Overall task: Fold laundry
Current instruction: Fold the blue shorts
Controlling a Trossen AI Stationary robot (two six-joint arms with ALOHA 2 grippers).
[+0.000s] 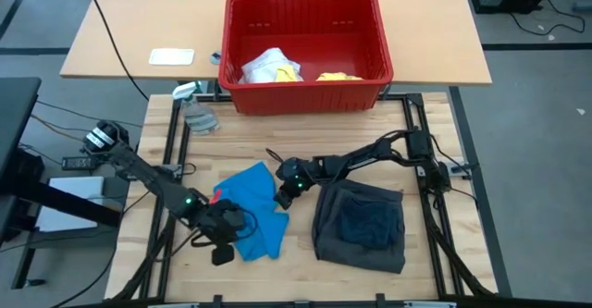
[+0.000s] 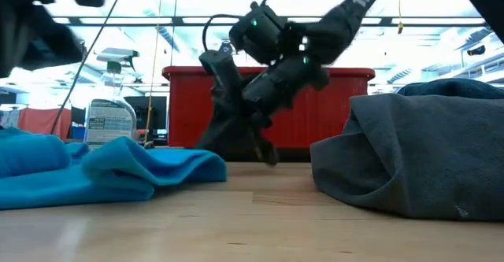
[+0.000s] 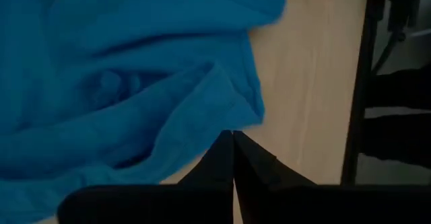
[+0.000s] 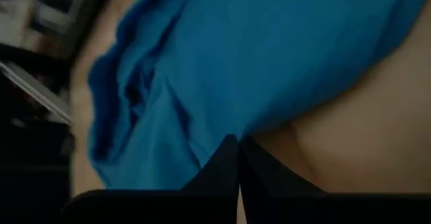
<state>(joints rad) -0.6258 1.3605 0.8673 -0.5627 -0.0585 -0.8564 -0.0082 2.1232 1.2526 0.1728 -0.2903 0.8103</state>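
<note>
High view: the bright blue garment (image 1: 252, 208) lies on the worktop (image 1: 296, 264) between the left end effector (image 1: 225, 237) and right end effector (image 1: 282, 195), both pinching its edges. Left wrist view: fingers shut on blue cloth. Right wrist view: likewise.

This looked like a robotics lab or workshop. A wooden table (image 1: 435, 160) sat in a black metal frame (image 1: 176, 132) with loose cables (image 1: 111, 30) running over a second table (image 1: 444, 30) behind its far edge. In the low view, rows of ceiling lights (image 2: 157, 26) hung over a big open hall.
</note>
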